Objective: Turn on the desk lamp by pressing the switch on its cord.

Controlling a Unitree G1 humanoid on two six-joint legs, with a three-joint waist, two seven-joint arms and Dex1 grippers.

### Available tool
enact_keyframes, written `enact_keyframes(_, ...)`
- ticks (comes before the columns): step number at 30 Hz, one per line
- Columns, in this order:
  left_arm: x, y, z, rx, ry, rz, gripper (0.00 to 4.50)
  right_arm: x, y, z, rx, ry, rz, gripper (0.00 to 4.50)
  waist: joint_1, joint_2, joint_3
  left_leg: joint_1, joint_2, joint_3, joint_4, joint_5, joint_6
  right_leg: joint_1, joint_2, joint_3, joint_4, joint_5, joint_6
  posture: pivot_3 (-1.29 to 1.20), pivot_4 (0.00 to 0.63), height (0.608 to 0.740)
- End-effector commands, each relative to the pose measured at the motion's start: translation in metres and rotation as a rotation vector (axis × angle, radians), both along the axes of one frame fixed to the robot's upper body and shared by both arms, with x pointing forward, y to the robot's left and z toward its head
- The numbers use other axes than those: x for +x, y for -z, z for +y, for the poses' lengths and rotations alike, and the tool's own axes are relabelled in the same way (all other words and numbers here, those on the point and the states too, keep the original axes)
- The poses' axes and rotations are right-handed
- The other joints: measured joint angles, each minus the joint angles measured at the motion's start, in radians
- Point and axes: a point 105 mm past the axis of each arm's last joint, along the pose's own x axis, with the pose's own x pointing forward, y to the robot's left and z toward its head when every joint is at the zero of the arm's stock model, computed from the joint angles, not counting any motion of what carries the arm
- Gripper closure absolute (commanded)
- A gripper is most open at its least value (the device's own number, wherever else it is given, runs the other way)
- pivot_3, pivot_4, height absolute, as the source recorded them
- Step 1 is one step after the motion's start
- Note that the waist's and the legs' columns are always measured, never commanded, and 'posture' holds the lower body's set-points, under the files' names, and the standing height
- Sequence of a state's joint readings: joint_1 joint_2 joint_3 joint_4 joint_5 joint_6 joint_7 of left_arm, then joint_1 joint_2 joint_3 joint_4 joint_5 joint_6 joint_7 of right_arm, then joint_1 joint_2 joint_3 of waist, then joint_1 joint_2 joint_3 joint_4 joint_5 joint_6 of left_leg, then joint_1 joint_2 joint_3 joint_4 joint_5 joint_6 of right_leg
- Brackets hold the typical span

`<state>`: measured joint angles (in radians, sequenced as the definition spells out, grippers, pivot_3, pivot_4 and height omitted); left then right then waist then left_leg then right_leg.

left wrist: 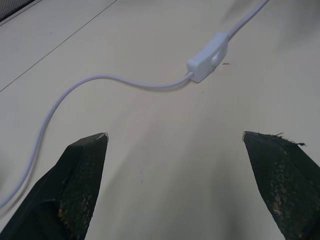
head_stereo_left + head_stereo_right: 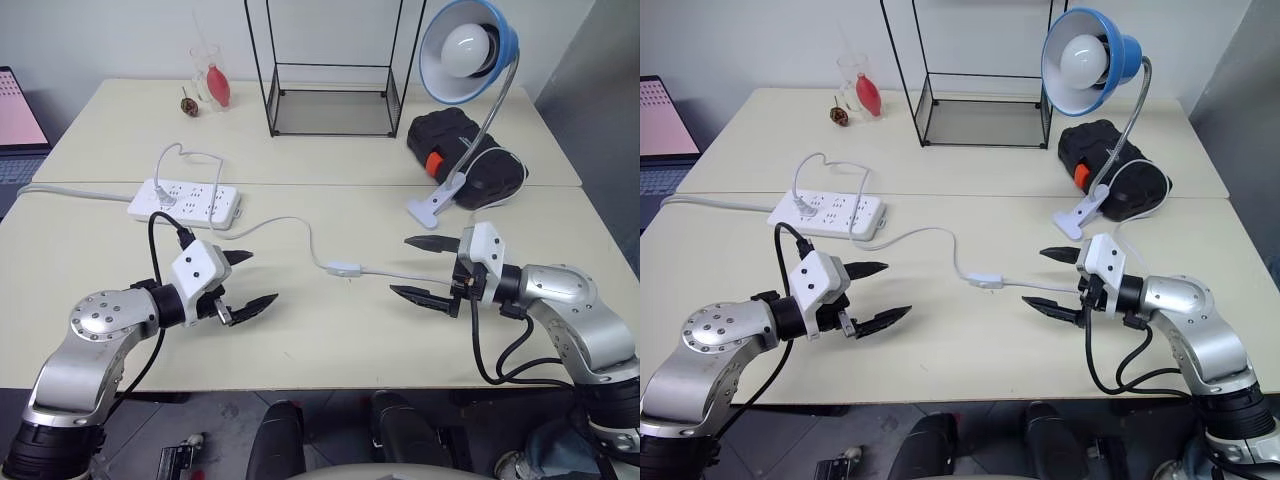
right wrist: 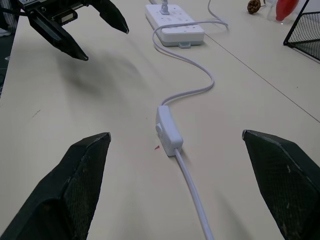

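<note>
The desk lamp [image 2: 468, 50], blue-shaded with a white bulb that looks unlit, stands at the back right on a chrome gooseneck and white clip base [image 2: 434, 205]. Its thin white cord [image 2: 290, 225] crosses the near table. The small white switch [image 2: 344, 268] lies flat on the cord at mid-table, clear in the right wrist view [image 3: 168, 130] and the left wrist view [image 1: 208, 56]. My left gripper [image 2: 245, 279] hovers open to the left of the switch. To the switch's right my right gripper [image 2: 418, 268] is open too. Nothing is between either pair of fingers, and neither touches the switch.
A white power strip [image 2: 184, 200] with a plug in it lies at the left, near the seam between the two tables. A black wire frame [image 2: 332, 70], a black case [image 2: 462, 152], a glass holding something red [image 2: 212, 78] and a laptop edge [image 2: 15, 115] sit further back.
</note>
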<state>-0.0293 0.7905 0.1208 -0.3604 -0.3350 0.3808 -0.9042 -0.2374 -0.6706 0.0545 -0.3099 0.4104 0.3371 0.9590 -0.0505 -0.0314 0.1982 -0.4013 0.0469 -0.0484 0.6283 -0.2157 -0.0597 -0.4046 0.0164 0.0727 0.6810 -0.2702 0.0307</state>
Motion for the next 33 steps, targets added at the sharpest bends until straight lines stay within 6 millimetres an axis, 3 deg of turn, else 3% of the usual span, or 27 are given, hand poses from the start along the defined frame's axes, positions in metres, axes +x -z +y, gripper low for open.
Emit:
enact_keyframes(1,-0.0036,-0.0107,-0.0046,0.002,0.032,-0.045,0.0,-0.0014,-0.0097,-0.0006,-0.003,-0.01,-0.052,0.06,0.0,0.0,0.0,0.0,0.0,0.0,0.0,0.0,0.0,0.0,0.0,0.0,0.0,0.0,0.0,0.0,0.15,0.74)
enact_keyframes(33,-0.0014,-0.007,-0.0018,0.042,0.002,-0.053,0.0,-0.0005,-0.0106,0.0043,-0.005,-0.017,-0.058,0.06,0.0,0.0,0.0,0.0,0.0,0.0,0.0,0.0,0.0,0.0,0.0,0.0,0.0,0.0,0.0,0.0,0.15,0.74)
